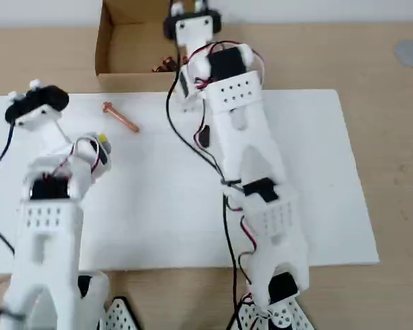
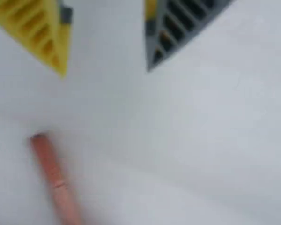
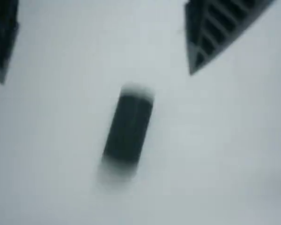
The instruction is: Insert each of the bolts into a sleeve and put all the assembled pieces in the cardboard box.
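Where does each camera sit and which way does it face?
High view: fixed overhead, facing down on white board, cardboard box, bolt; both arms show.
Left wrist view: on left wrist, facing down at the board; open left gripper shows.
Right wrist view: on right wrist, facing down at a black sleeve; open right gripper shows.
Shared: high and left wrist views both show the bolt.
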Tool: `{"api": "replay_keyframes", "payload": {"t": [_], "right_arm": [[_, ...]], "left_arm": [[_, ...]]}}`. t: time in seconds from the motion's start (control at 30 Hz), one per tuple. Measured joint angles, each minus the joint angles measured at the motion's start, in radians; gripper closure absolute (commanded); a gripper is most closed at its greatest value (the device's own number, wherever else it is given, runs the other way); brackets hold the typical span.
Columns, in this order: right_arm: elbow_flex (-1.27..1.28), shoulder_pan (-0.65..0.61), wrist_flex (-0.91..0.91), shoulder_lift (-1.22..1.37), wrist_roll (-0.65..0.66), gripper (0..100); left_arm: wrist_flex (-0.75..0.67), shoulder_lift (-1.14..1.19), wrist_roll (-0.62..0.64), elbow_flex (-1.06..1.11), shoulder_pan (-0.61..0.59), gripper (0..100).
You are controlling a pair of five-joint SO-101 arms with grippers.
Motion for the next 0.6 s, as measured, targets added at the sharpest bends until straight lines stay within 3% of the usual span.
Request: {"api": "replay_keyframes", "payload": {"t": [0.17,0.33,0.47,0.6], "right_arm": [[0.315,-0.009,0.000,-0.172,0.000,70.6],[0.364,0.018,0.000,-0.176,-0.005,72.6],[0.361,0.043,-0.002,-0.114,-0.094,80.4],[0.325,0.021,-0.017,-0.054,-0.232,80.2]], "left_arm": [[0.098,0.404,0.037,-0.288,-0.017,88],[0.117,0.710,0.121,-0.546,-0.017,88],[0.144,0.784,0.141,-0.672,-0.017,88],[0.167,0.790,0.138,-0.747,0.005,88]]}}
